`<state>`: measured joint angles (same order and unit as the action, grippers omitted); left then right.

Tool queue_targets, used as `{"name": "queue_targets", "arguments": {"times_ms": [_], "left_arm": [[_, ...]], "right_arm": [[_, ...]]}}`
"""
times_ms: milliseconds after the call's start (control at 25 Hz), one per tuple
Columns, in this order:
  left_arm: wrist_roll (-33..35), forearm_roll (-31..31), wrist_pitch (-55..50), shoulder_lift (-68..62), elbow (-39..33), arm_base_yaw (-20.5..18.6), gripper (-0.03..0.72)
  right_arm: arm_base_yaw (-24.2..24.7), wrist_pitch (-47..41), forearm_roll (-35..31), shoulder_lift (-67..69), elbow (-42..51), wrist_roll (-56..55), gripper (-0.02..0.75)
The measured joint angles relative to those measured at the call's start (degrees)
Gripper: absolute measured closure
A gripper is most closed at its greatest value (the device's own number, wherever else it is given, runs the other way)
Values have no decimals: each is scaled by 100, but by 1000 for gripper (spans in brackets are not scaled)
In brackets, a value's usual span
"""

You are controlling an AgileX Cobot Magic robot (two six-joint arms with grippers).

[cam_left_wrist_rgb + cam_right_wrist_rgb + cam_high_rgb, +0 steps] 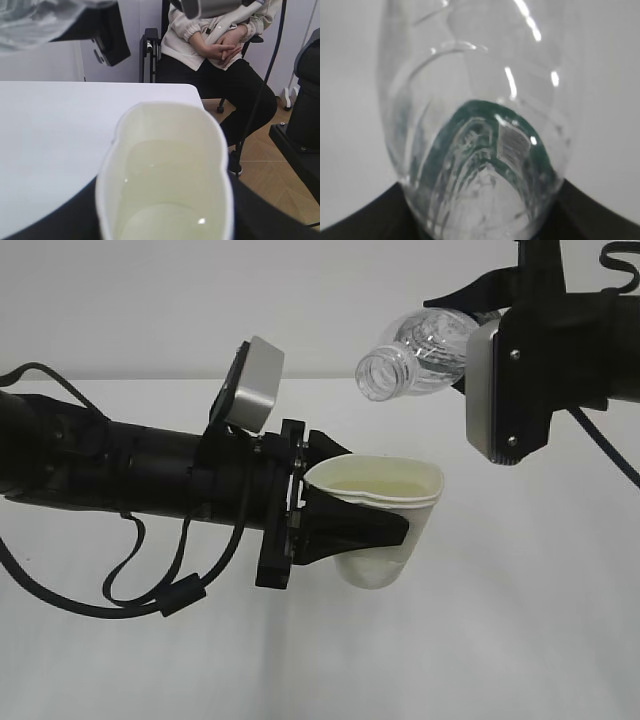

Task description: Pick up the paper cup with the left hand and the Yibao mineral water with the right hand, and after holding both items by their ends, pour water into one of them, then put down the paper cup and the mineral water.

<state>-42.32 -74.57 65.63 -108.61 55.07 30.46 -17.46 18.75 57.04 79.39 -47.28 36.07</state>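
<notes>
Black plastic fingers of the left gripper (375, 532) clasp the paper cup (385, 525) from both sides, squeezing its rolled rim out of round into a pinched, lobed outline. The cup hangs upright above the white table (520, 640), roughly at the middle of the exterior view, with the left arm reaching in level from the left. In the left wrist view the cup's cream-yellowish inside (167, 185) fills the lower middle of the picture; whether water lies in it cannot be told for certain.

The right gripper (480, 360), up at the right, grasps the Yibao mineral water (420, 355) by its rear part. The bottle is tipped close to level, its uncapped mouth pointing left and slightly down, above the cup and a little left of the cup's middle, apart from the rim. The right wrist view shows its clear ribbed body (475, 125) and dark green label between the dark fingers.

Beyond the table's far edge a person (220, 50) sits on a chair with folded hands.
</notes>
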Motion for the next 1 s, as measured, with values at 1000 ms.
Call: {"name": "queue_targets", "arguments": {"times_ms": [1000], "left_arm": [[0,9,0,0,0,0,337]], "right_arm": [[0,22,-9,0,0,-1125,318]]}}
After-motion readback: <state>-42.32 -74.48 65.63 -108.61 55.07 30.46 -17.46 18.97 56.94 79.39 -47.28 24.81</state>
